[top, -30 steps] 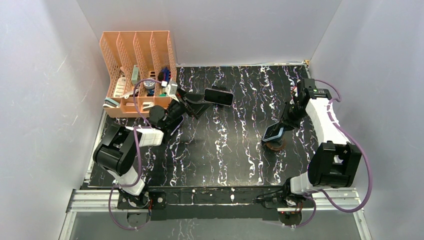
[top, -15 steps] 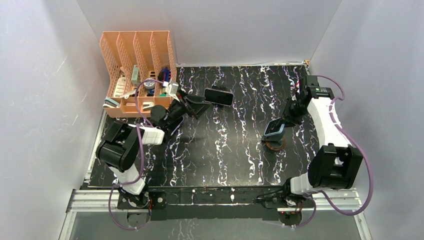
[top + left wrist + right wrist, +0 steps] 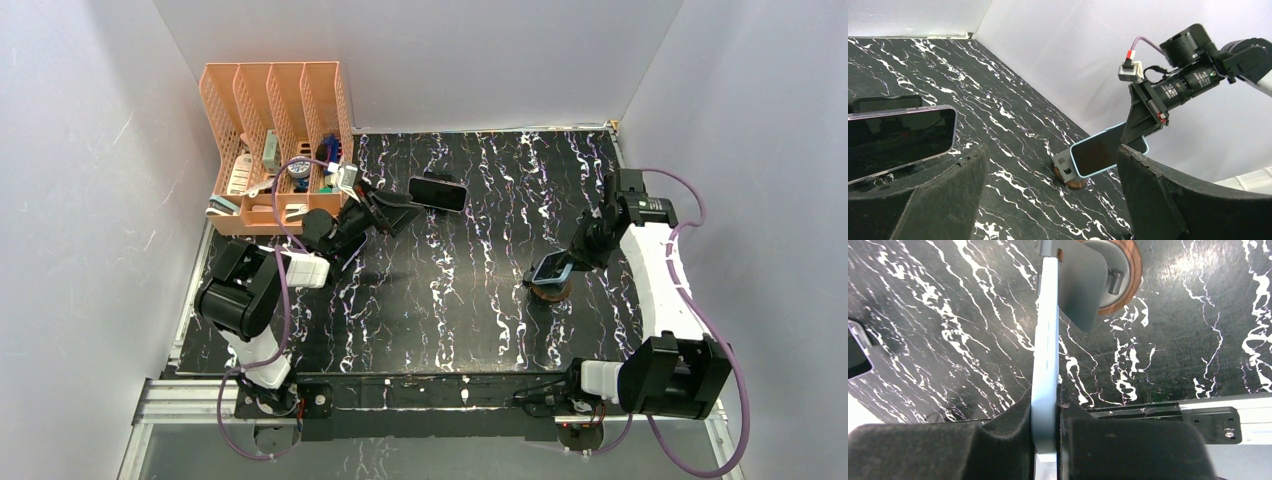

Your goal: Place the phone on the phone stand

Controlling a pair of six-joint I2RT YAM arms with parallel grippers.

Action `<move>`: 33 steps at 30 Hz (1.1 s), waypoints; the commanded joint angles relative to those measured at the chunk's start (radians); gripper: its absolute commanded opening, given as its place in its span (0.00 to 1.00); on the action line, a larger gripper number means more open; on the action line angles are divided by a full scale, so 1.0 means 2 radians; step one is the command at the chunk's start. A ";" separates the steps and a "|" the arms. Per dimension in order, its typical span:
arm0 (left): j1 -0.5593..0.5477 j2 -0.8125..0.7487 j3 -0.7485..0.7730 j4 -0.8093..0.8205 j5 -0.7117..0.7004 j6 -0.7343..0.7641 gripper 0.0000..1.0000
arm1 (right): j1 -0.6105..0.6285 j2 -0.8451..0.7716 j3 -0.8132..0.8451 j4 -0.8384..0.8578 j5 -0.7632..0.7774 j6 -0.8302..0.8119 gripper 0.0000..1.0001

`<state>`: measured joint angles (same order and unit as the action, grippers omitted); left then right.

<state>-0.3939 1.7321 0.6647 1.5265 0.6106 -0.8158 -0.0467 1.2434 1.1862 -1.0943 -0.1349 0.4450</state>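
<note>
Over the round wood-based grey metal phone stand (image 3: 548,291): pale-blue slab phone (image 3: 551,266), against its plate.
Right gripper (image 3: 1045,430): jaws pinching phone's edge.
Left gripper (image 3: 1053,197): jaws spread.
Technique: seat lower edge, then release.

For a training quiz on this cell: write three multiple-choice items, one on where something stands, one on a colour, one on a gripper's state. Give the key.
1. Where does the orange organiser stand?
A. far left corner of the table
B. near right corner
C. centre

2. What colour is the edge of the phone in the right gripper?
A. red
B. light blue
C. green

3. How is the left gripper?
A. shut on a pen
B. shut on a cable
C. open, gripping nothing

Key: 1 A, the top view shows it at the back left. 2 B, the right wrist view shows a pale blue edge. 3 C, its wrist view shows it spread wide with nothing gripped.
</note>
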 commanded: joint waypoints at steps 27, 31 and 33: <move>0.009 0.015 0.020 0.114 0.017 -0.021 0.94 | -0.027 -0.011 -0.061 0.091 -0.029 0.027 0.01; 0.009 0.022 0.022 0.119 0.018 -0.027 0.94 | -0.027 -0.023 -0.077 0.095 -0.038 0.039 0.01; 0.010 0.025 0.023 0.123 0.019 -0.032 0.94 | -0.027 -0.027 -0.085 0.096 -0.039 0.044 0.01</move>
<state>-0.3813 1.7733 0.6823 1.5326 0.6304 -0.8673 -0.0967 1.2331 1.0348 -0.9184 -0.1814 0.5030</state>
